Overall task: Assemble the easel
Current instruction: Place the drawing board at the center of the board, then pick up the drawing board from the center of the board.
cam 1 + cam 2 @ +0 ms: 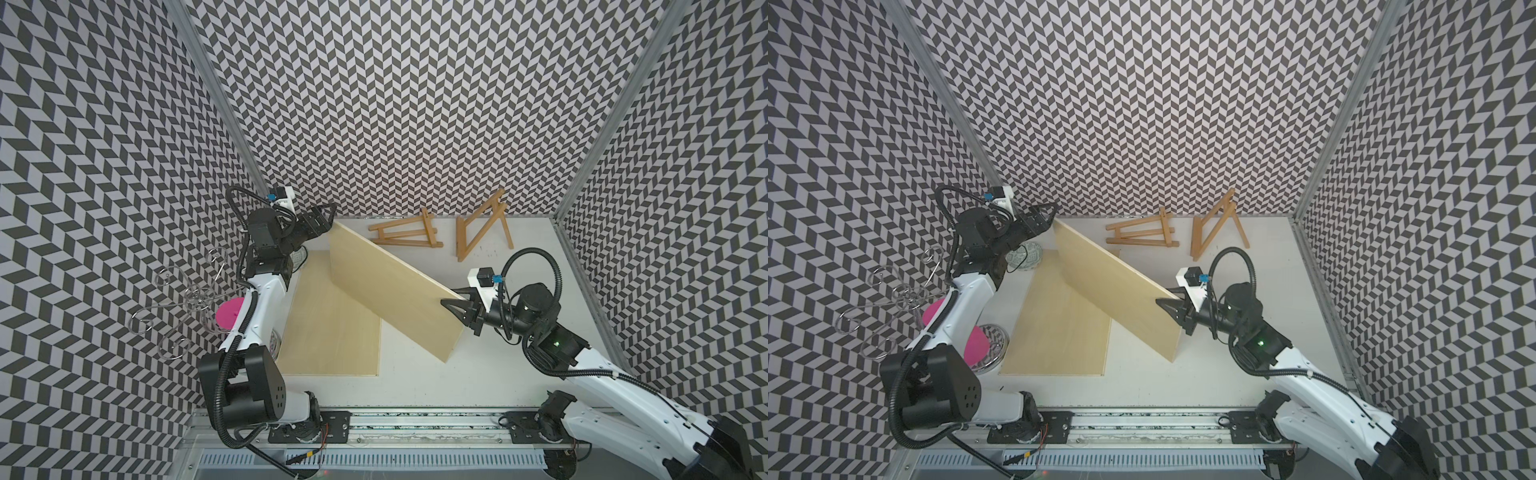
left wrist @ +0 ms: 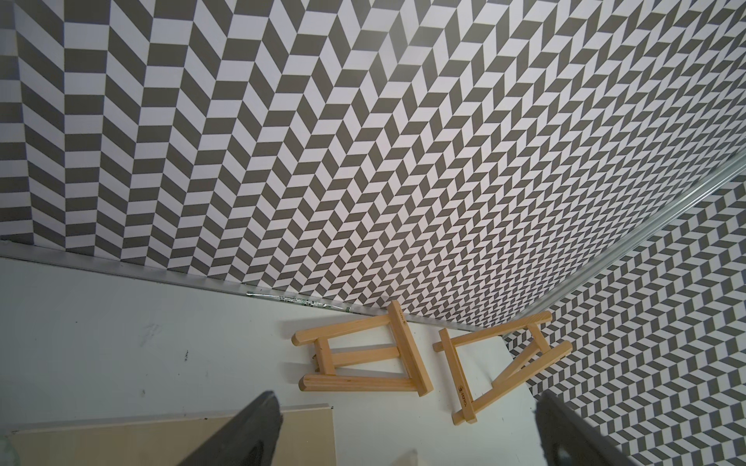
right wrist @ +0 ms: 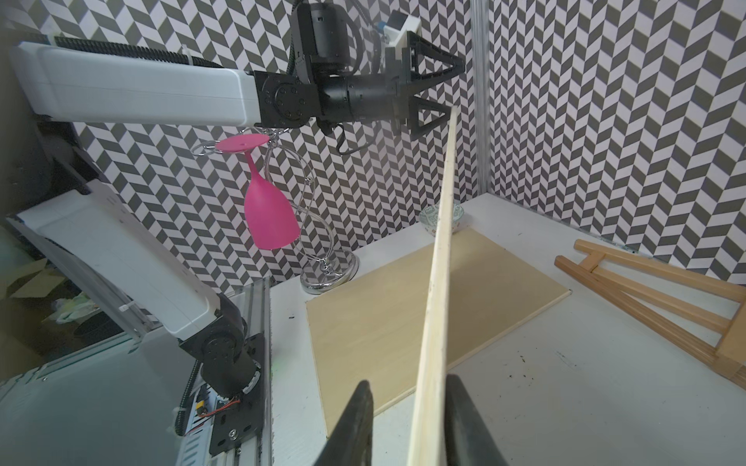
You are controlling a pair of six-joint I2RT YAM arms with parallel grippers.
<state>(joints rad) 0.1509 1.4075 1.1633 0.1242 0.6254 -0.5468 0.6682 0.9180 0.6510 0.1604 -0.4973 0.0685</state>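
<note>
Bowl (image 3: pixel 428 220) near flat board (image 3: pixel 403 314); pink glass (image 3: pixel 268 218) upside down on wire rack (image 3: pixel 329 269)

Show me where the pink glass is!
In the right wrist view, the pink glass hangs upside down on the silver rack, under the left arm.

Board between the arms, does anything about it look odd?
Yes. The board stands tilted on edge, diagonally across the table, partly over a second board lying flat, with the right end effector straddling one end. One easel behind it lies flat.
</note>
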